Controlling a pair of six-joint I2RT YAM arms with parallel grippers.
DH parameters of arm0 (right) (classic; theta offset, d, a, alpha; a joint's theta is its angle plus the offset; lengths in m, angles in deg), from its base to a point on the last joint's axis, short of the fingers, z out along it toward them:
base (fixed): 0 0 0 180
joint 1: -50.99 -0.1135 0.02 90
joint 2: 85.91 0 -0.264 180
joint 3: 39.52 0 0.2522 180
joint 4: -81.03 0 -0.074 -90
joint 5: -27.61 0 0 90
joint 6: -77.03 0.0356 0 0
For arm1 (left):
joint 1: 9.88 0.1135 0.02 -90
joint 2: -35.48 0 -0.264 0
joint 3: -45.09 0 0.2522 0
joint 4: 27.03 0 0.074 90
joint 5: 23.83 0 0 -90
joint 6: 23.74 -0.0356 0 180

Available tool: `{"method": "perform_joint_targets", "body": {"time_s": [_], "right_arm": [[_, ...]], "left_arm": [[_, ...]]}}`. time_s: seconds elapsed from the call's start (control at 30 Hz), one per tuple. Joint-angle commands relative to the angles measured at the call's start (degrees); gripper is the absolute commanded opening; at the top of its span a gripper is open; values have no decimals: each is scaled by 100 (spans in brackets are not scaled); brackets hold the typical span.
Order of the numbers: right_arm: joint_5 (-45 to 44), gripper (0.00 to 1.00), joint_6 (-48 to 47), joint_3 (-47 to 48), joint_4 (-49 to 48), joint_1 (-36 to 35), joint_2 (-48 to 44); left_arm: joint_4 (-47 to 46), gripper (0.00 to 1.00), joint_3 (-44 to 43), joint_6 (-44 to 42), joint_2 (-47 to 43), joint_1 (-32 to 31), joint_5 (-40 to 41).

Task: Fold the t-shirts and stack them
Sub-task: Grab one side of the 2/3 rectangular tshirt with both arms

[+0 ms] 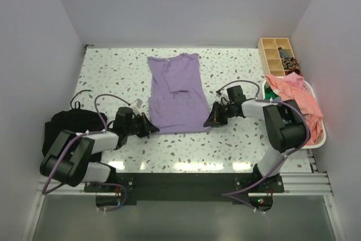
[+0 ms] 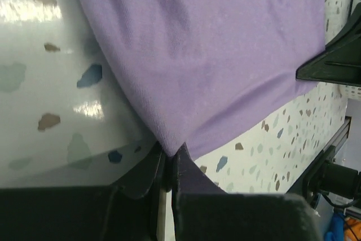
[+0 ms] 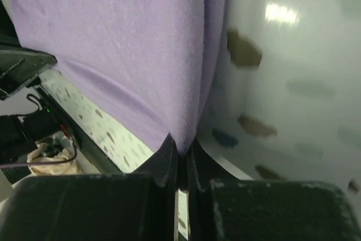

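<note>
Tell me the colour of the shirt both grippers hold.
Plain lavender-purple; the shirt shows best in the top external view.

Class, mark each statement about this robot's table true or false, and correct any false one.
1. The lavender t-shirt lies on the speckled table. True.
2. The left gripper hangs open, clear of the cloth. False: its jaws are shut on a near corner of the lavender t-shirt.
3. The right gripper has its jaws pinched on the other near corner. True.
4. The salmon-pink shirt is spread flat on the table. False: it is heaped in the white basket at the right edge.
</note>
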Motion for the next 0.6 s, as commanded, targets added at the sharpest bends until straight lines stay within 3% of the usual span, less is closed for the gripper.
{"method": "perform_joint_targets", "body": {"time_s": [0.0, 0.17, 0.33, 0.47, 0.57], "right_arm": [[-319, 0, 77, -619, 360, -195, -856], [-634, 0, 488, -1163, 641, -915, -1656], [-917, 0, 1060, -1604, 1008, -1383, -3105], [-1347, 1, 1000, -1280, 1589, -1391, -3950], [-1707, 2, 746, -744, 1924, -1391, -4030]], "left_arm": [[1880, 0, 6, -396, -964, -85, 232], [2848, 0, 216, -80, -2028, -445, 101], [3454, 0, 296, 709, -2917, -1411, 364], [3841, 0, -55, 800, -3366, -1571, 609], [4166, 0, -661, 519, -3070, -1571, 978]]}}
